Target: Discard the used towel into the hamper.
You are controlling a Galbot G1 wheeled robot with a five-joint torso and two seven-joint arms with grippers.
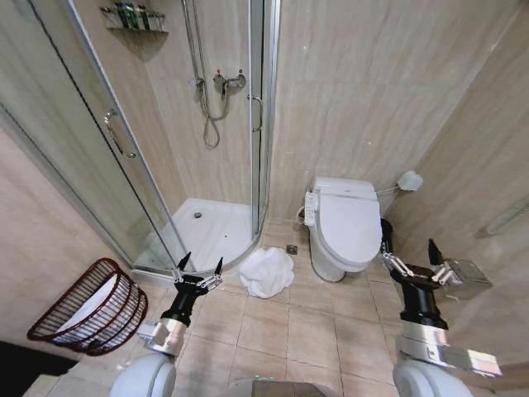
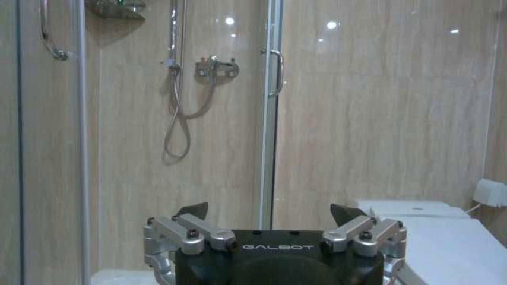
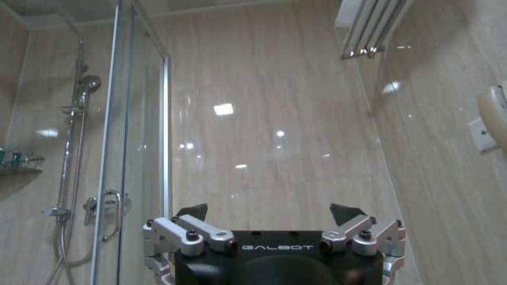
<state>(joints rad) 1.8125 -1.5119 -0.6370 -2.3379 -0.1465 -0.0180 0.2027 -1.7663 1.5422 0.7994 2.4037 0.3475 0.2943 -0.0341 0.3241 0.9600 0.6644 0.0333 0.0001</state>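
White, crumpled towel [image 1: 267,271] lies on the floor [image 1: 273,331] tiles between shower corner and toilet [image 1: 343,227]; likely soft, light, best pinched at a raised fold. Hamper [image 1: 91,310] stands at far left. Left gripper [image 1: 198,271] and right gripper [image 1: 411,252] hover, fingers wide, empty.

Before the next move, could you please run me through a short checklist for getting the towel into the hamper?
1. Towel located: ok. The white towel lies crumpled on the floor tiles between the shower tray and the toilet.
2. Towel free to lift: ok, nothing rests on it.
3. Left pincer ready: ok, open and empty, raised just left of the towel.
4. Right pincer ready: ok, open and empty, beside the toilet.
5. Hamper within view: ok, at the robot's left, tilted.
6. Hamper room: cannot tell; something white already lies inside.
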